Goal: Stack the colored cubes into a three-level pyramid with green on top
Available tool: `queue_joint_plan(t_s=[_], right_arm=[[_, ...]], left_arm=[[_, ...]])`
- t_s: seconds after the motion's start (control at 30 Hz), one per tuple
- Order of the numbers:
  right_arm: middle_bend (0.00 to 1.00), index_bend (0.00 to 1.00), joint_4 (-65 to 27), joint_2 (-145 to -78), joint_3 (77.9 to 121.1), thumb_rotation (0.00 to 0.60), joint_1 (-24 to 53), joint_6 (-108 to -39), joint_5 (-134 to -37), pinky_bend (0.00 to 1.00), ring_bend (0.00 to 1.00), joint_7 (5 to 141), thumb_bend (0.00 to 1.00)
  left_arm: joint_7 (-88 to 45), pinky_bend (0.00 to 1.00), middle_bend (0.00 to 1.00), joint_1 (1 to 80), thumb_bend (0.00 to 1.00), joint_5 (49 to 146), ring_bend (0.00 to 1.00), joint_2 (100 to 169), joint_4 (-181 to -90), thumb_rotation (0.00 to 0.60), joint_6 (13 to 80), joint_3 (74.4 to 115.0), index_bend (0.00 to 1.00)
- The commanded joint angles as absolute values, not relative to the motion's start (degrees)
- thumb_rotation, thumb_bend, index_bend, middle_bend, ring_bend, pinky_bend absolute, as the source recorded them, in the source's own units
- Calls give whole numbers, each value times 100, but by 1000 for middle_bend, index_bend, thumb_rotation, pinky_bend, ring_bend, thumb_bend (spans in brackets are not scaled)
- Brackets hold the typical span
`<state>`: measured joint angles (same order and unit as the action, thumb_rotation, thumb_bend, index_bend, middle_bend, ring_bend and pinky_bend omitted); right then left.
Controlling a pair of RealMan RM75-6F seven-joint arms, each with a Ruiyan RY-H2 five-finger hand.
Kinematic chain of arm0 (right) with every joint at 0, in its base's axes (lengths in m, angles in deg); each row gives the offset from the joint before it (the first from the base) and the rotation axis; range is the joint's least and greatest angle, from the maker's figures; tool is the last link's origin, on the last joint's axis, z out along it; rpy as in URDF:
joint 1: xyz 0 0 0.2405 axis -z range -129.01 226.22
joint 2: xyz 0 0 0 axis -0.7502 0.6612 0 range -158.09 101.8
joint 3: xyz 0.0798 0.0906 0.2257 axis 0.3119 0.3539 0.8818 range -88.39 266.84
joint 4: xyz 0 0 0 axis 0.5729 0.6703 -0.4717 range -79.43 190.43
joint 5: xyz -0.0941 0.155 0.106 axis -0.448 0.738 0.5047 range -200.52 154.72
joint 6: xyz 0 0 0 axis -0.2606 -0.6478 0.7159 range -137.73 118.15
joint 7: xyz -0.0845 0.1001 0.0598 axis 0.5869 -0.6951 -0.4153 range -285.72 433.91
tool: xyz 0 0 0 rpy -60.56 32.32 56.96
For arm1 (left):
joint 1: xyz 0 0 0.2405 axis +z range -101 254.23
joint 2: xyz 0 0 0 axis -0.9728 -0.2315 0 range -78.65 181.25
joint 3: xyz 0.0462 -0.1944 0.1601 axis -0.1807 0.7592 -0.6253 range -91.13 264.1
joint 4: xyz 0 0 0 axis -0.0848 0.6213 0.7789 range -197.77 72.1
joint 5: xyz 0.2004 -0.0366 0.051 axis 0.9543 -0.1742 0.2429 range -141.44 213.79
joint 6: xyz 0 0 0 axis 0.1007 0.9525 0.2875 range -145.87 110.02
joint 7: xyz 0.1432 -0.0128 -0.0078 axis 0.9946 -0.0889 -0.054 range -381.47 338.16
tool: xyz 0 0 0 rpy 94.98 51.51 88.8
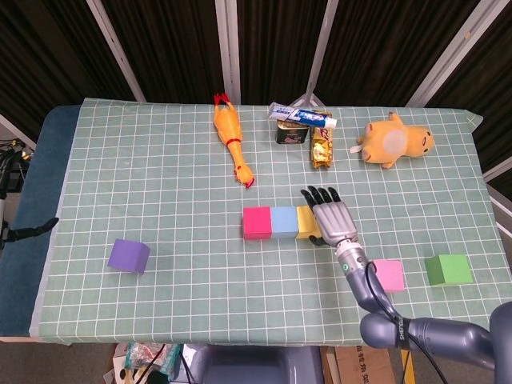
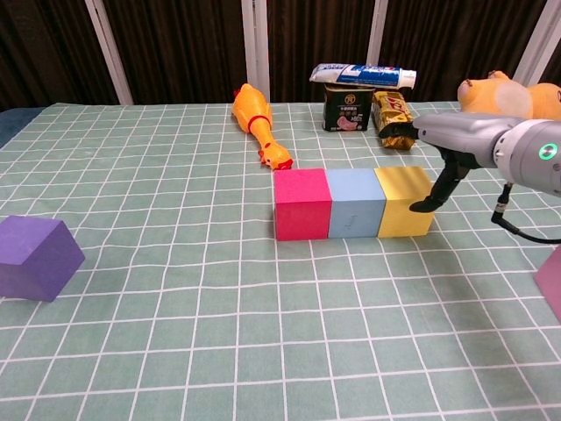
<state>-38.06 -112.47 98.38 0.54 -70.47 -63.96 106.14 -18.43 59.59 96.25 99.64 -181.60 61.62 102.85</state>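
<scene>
Cubes: rigid, likely light foam or wood; grip opposite flat faces. Yellow cube (image 1: 306, 222) ends the mid-table row; right hand (image 1: 332, 220) alongside it, fingers spread, empty.

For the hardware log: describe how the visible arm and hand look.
Mostly the right arm shows. The right hand has dark fingers and a silver-grey metallic back. The arm is smooth blue-grey, with rounded joints, a black cable along it and a small green light at the wrist. Left hand in view at the far left edge.
</scene>
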Motion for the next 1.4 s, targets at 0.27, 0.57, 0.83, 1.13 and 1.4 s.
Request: queue_joint_plan(t_s=[0.27,0.57,0.83,1.13,1.4], right_arm=[[45,0,-3732,-11334,9891,600,58,-7038,-6381,0,57,10626,260],[45,0,-3658,-11409,9951,600,50,-7033,-6402,0,57,10624,260],[45,0,-3604,-11467,9974,600,47,-7016,-6385,0,57,10638,260],[45,0,-3524,-11513,9997,600,54,-6992,-6378,0,57,10644,260],[45,0,-3516,-11535,10015,600,56,-6981,-6368,0,57,10657,260]], left_arm=[[-1853,68,9,5967,105,9633,0,9956,-18174,600,6171,10292,0],[-1861,68,9,5972,105,9635,0,9951,-18169,600,6173,10297,0],[-1861,68,9,5968,105,9625,0,9957,-18152,600,6161,10299,0],[-1851,68,9,5963,105,9610,0,9969,-18145,600,6148,10297,0],[-1847,68,9,5963,104,9608,0,9971,-18145,600,6155,10303,0]])
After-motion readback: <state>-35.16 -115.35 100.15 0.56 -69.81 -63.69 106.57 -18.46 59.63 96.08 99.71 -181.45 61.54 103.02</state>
